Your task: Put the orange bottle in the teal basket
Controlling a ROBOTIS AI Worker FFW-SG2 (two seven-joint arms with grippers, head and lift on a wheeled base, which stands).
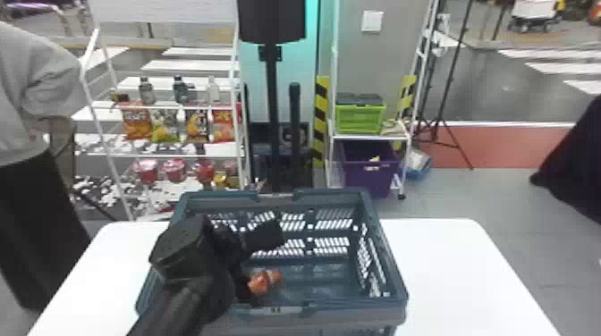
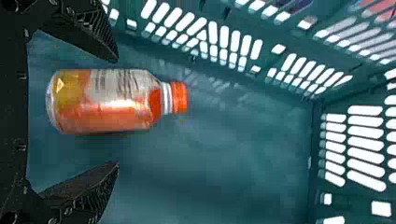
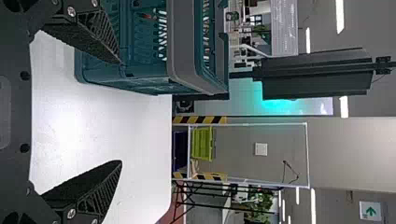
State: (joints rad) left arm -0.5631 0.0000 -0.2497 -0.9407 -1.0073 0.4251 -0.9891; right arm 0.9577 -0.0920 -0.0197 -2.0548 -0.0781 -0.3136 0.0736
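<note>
The robot's left arm (image 1: 179,295) comes in from the bottom edge of the head view and leans over the near left part of the teal basket (image 1: 331,194), bent so that its left gripper (image 1: 267,267) is inside the basket's walls. In the left wrist view its two black fingers stand wide apart, with the orange bottle (image 2: 107,101) between them and clear of both, its cap pointing away from the palm. The bottle is in the basket, near its front wall and left of its middle. The right gripper (image 3: 122,112) is to the right of the basket, its fingers spread, with the white table (image 3: 98,135) behind the gap. The table also carries the basket. Behind the basket, to the left, is a white rack (image 1: 167,155) of snack bags and bottles; behind it, to the right, a green crate (image 1: 360,119) sits above a purple bin (image 1: 369,176). The left arm covers much of the basket's left wall, and black gripper parts hide one end of the bottle in the head view. The basket's outer front runs off the bottom edge there.
</note>
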